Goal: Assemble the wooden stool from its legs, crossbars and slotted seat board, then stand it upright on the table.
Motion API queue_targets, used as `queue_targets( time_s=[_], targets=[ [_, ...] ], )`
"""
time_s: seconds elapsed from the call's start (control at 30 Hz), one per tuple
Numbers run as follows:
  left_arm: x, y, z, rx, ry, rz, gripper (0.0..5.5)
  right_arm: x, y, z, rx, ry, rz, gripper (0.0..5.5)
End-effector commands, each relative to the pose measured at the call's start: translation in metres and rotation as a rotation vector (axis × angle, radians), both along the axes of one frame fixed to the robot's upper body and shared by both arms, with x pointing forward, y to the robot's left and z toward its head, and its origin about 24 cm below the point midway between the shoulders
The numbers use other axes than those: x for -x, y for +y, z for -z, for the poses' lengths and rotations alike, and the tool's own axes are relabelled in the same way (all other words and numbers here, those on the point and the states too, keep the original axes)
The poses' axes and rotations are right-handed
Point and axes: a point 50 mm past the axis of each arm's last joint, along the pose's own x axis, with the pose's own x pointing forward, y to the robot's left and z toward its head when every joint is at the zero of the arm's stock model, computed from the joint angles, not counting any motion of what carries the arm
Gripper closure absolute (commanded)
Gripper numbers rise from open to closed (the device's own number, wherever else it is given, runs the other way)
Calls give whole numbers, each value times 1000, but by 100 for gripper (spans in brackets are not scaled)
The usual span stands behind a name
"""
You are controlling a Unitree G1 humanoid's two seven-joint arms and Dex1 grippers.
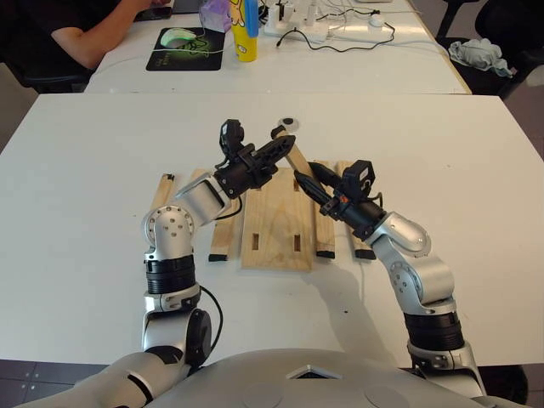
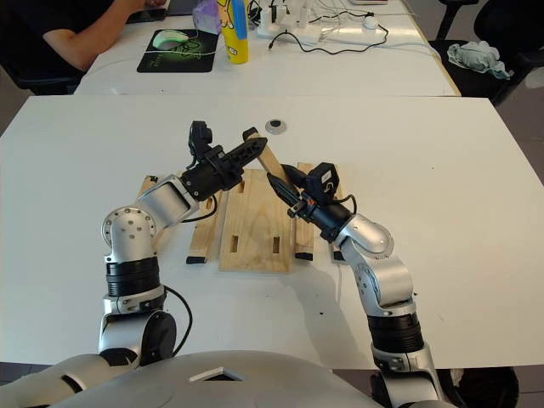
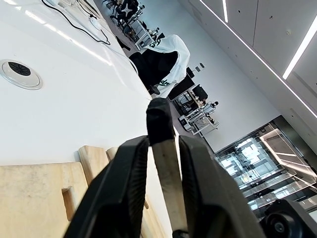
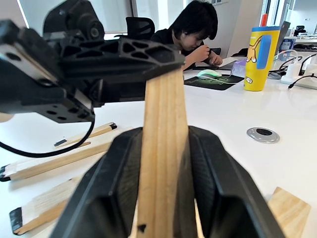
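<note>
A wooden crossbar (image 2: 265,161) with black ends is held tilted in the air above the slotted seat board (image 1: 276,229), which lies flat on the white table (image 1: 442,161). My left gripper (image 1: 285,146) is shut on the crossbar's upper part, close to the end. My right gripper (image 1: 302,180) is shut on the same crossbar lower down, and the wood runs up between its fingers (image 4: 119,163). Other legs and crossbars lie flat on both sides of the board: one thin piece (image 1: 161,191) at the far left, two (image 1: 223,234) by the left edge, two (image 1: 325,229) on the right.
A round metal grommet (image 1: 289,121) sits in the table just beyond the grippers. The adjoining table behind carries a yellow cup (image 1: 246,34), a mouse on a dark pad (image 1: 183,47) and cables, and a person sits there. Bare tabletop lies to the left, right and front.
</note>
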Motion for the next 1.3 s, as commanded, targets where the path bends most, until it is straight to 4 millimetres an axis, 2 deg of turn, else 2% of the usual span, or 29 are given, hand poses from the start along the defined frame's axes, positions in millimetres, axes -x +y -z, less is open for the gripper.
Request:
queue_targets(
  time_s=[0.03,0.3,0.33,0.43,0.5,0.6,0.7,0.87,0.93,1.3],
  targets=[
    [-1,5,5,-30,10,-42,499,-3,-3,-1,21,-4,24,419],
    [-1,6,6,-43,-4,-65,502,-4,-5,-2,-1,-1,40,419],
    [-2,7,5,-51,-12,-79,502,-4,-7,0,4,4,52,382],
    [-3,13,3,-76,-30,-123,507,-3,-11,8,59,28,66,350],
    [-4,19,2,-96,-40,-159,507,-1,-14,16,106,54,84,323],
    [-4,35,-2,-141,-80,-278,507,0,-27,29,147,90,161,319],
    [7,49,-4,-244,-149,-385,507,-3,-41,35,140,125,259,319],
    [41,72,12,-345,-161,-574,507,-1,-53,43,153,151,357,319],
    [48,76,17,-370,-169,-608,507,0,-53,44,141,157,379,319],
    [39,78,29,-366,-184,-674,507,-6,-47,44,109,163,355,319]
  ],
)
